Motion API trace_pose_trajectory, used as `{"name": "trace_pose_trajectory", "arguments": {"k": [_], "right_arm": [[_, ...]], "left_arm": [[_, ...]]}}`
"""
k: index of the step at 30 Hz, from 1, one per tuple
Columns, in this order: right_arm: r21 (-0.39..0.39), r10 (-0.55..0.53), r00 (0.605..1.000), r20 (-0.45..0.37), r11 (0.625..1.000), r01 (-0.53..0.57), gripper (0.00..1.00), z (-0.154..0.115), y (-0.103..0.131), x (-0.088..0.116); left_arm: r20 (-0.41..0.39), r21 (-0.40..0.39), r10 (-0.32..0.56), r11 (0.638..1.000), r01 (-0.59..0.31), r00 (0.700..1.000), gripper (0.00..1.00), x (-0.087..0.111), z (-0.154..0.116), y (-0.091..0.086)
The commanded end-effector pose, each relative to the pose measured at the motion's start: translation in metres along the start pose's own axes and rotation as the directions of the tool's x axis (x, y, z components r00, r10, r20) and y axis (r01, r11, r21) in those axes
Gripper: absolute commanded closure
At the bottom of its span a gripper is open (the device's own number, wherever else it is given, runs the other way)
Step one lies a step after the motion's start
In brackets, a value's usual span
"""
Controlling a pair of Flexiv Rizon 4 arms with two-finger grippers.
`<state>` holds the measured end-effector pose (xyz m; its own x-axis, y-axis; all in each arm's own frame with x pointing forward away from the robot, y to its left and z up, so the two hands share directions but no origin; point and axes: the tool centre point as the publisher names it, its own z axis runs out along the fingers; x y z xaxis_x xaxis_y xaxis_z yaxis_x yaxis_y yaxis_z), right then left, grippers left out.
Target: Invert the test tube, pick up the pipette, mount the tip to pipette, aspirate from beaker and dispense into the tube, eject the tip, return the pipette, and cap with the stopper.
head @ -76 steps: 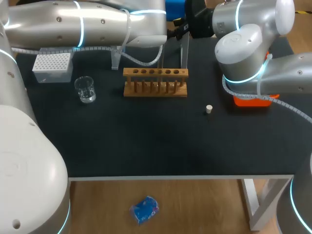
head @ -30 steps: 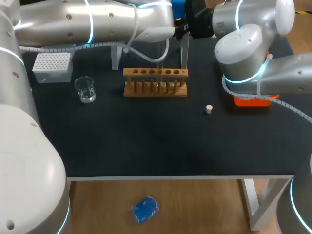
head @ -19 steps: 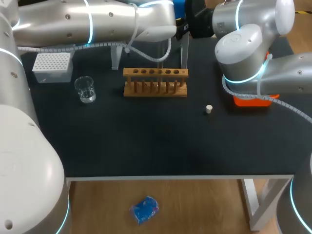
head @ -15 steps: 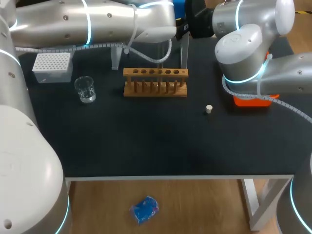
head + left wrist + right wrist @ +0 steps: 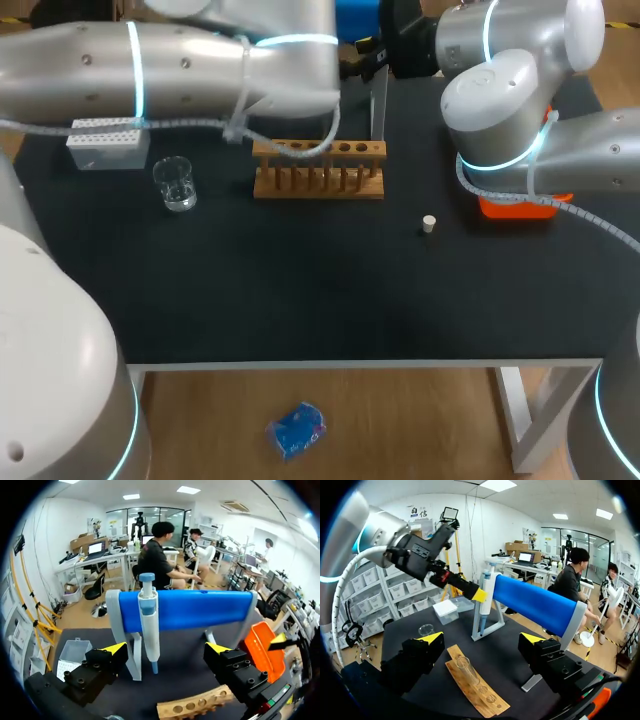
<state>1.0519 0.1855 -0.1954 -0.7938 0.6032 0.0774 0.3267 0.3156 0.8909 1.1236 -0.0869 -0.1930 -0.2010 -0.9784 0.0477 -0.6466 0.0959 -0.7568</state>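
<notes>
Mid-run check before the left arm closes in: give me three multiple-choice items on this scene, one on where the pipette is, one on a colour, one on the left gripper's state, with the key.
1. Where is the pipette?
A. Hanging on the blue stand
B. Lying flat on the table
C. Standing in the wooden rack

2. What colour is the bin?
A. Green
B. Orange
C. White

3. How is the left gripper?
A. Shut on the pipette
B. Open, holding nothing
C. Shut on a test tube

Key:
1 A: it hangs upright from the stand's bar, ahead of the left gripper.
2 B: it shows orange in both the head view and the left wrist view.
3 B: its yellow-tipped fingers stand wide apart, short of the pipette, with nothing between them.
</notes>
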Motion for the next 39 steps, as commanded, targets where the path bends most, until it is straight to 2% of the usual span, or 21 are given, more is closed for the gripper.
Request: {"name": "trace_pose_trajectory", "arguments": {"k": [1, 8, 11, 14, 20, 23, 25, 27, 29, 30, 32, 39], "right_arm": [[-0.006, -0.011, 1.000, -0.011, 1.000, 0.010, 0.00, -0.010, 0.001, 0.001], [-0.035, -0.043, 0.999, -0.034, 0.999, 0.041, 0.00, -0.037, 0.000, 0.006], [-0.055, -0.049, 0.998, -0.046, 0.997, 0.046, 0.00, -0.050, -0.001, 0.007], [-0.066, -0.060, 0.997, -0.053, 0.996, 0.057, 0.00, -0.063, -0.004, 0.010], [-0.061, -0.080, 0.994, -0.076, 0.995, 0.076, 0.00, -0.089, -0.018, 0.020], [-0.059, -0.082, 0.994, -0.075, 0.995, 0.077, 0.00, -0.102, -0.028, 0.022], [-0.058, -0.082, 0.994, -0.070, 0.995, 0.078, 0.00, -0.110, -0.033, 0.023], [-0.057, -0.082, 0.994, -0.067, 0.995, 0.078, 0.00, -0.121, -0.041, 0.026], [-0.057, -0.116, 0.984, -0.139, 0.992, 0.109, 0.00, -0.131, -0.046, 0.032], [-0.057, -0.116, 0.984, -0.139, 0.992, 0.109, 0.00, -0.131, -0.046, 0.032], [-0.057, -0.116, 0.984, -0.139, 0.992, 0.109, 0.00, -0.131, -0.046, 0.032], [-0.057, -0.116, 0.984, -0.139, 0.992, 0.109, 0.00, -0.131, -0.046, 0.032]], "left_arm": [[-0.092, 0.089, 0.046, 0.995, -0.038, 0.995, 0.00, -0.003, -0.028, 0.015], [-0.209, 0.142, 0.171, 0.979, -0.143, 0.963, 0.00, 0.006, -0.056, 0.027], [-0.254, 0.164, 0.238, 0.966, -0.200, 0.938, 0.00, 0.011, -0.067, 0.031], [-0.317, 0.189, 0.303, 0.949, -0.253, 0.899, 0.00, 0.017, -0.078, 0.037], [-0.425, 0.218, 0.438, 0.899, -0.380, 0.792, 0.00, 0.033, -0.097, 0.051], [-0.492, 0.225, 0.497, 0.866, -0.447, 0.715, 0.00, 0.042, -0.105, 0.061], [-0.520, 0.228, 0.518, 0.850, -0.475, 0.679, 0.00, 0.046, -0.107, 0.066], [-0.565, 0.237, 0.546, 0.826, -0.511, 0.619, 0.00, 0.052, -0.110, 0.071], [-0.590, 0.245, 0.568, 0.803, -0.543, 0.574, 0.00, 0.057, -0.111, 0.074], [-0.599, 0.244, 0.572, 0.796, -0.554, 0.560, 0.00, 0.060, -0.112, 0.074], [-0.589, 0.250, 0.594, 0.779, -0.575, 0.548, 0.00, 0.065, -0.113, 0.074], [-0.589, 0.250, 0.594, 0.779, -0.575, 0.548, 0.00, 0.065, -0.113, 0.074]]}}
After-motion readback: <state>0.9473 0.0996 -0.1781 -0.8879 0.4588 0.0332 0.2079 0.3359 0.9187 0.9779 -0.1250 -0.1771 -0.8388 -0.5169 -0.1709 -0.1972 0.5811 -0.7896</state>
